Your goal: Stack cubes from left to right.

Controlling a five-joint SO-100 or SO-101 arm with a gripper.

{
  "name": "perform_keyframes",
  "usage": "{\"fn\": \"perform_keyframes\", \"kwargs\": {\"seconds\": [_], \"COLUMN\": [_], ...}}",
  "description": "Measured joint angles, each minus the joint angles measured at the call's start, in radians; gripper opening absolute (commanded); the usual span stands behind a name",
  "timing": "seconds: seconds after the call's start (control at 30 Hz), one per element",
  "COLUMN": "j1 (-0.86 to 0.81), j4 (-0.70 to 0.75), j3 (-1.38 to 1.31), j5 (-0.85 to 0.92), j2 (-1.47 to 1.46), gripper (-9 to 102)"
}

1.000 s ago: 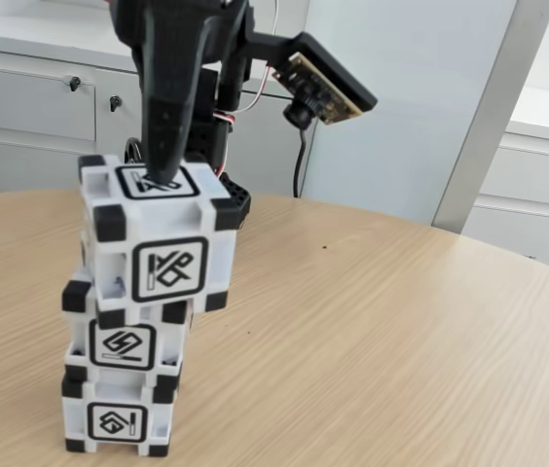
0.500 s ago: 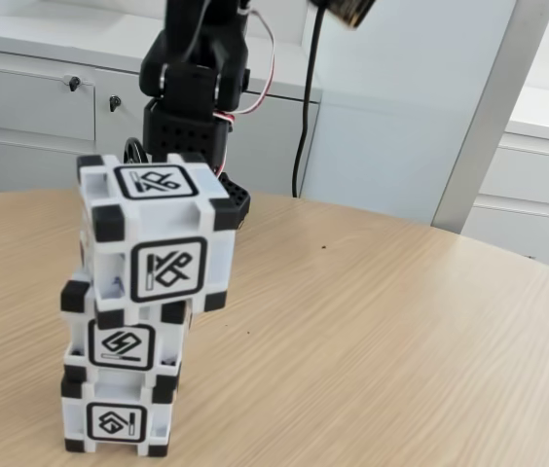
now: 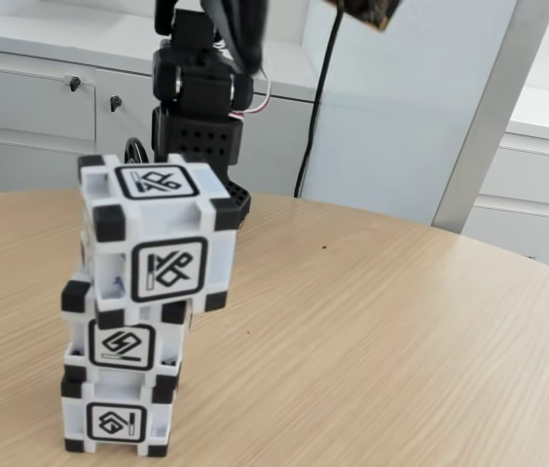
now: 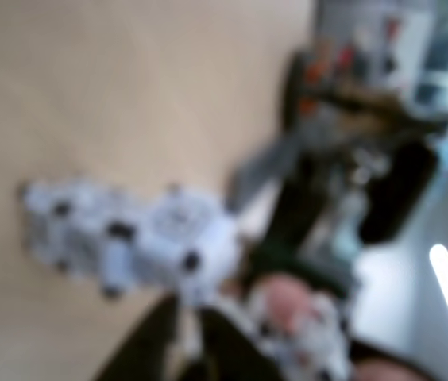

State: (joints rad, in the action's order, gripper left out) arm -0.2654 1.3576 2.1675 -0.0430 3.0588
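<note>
Pale wood table (image 3: 382, 331), white cabinets (image 3: 31, 102) behind. Gripper (image 4: 188, 329) lifted clear of the stack since a second ago, arm (image 3: 201, 88) now raised behind it, holding nothing; open or shut, cannot tell through blur. Three cubes stacked at table's left: top cube (image 3: 158, 238) skewed, overhanging middle cube (image 3: 124, 341) and bottom cube (image 3: 119, 418). Stacking looks finished.

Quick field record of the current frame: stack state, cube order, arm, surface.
stack: three white plastic cubes with black corner blocks, one column, standing
top cube: sits offset toward the right of the fixed view, overhanging
middle cube: roughly aligned over the bottom cube
bottom cube: on light wooden table
black robot arm: raised behind the stack, clear of it
gripper: blurred in wrist view, open or shut unclear
</note>
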Motion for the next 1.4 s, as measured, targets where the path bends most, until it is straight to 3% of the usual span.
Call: {"fn": "perform_keyframes", "kwargs": {"seconds": [0.17,0.33,0.83,1.4], "j1": [0.048,0.052,0.061,0.055], "j4": [-0.189,-0.287,-0.301,-0.255], "j3": [0.210,0.390,0.666,0.683], "j5": [-0.006,-0.006,0.009,0.040], "j2": [0.046,0.114,0.163,0.163], "gripper": [0,0,0,0]}}
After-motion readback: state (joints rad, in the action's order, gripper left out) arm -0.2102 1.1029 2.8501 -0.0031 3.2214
